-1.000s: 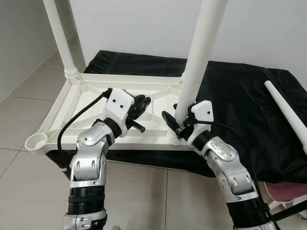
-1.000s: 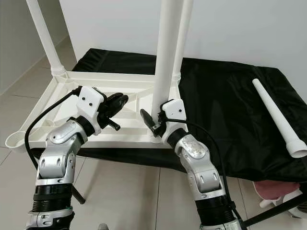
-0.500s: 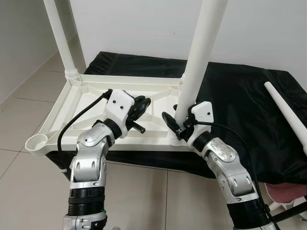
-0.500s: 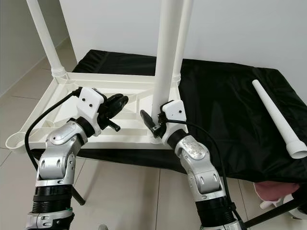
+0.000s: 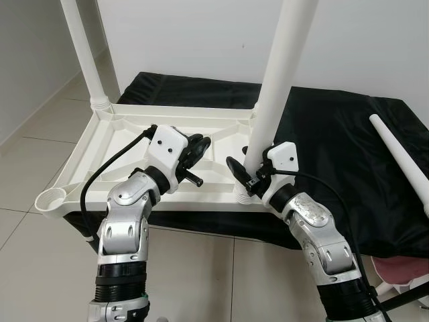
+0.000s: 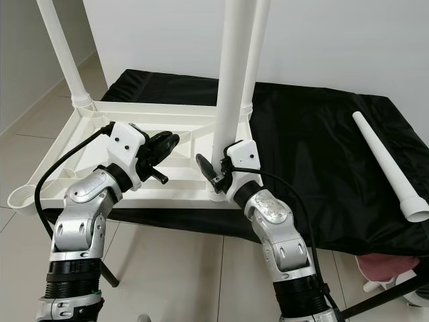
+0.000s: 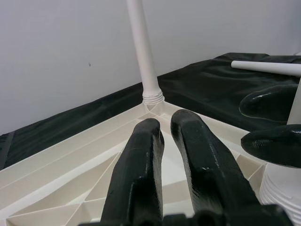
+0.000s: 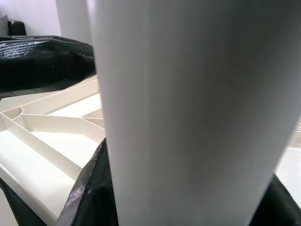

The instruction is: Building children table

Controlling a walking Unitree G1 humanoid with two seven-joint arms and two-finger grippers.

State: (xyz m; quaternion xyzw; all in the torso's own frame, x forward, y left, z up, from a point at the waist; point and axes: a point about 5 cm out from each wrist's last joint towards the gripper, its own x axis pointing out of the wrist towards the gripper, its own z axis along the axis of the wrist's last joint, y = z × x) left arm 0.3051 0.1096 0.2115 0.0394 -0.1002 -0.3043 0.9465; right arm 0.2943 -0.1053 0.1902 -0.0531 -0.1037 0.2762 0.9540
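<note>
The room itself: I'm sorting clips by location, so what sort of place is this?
Probably a room in a home, used as an assembly spot: pale tiled floor, plain white wall, and an upturned white plastic table top lying on a black cloth.

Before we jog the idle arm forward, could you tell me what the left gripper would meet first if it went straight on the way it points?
Probably the far right table leg; the left gripper, fingers together, aims across the upturned tabletop roughly there. Depth is unclear.
</note>
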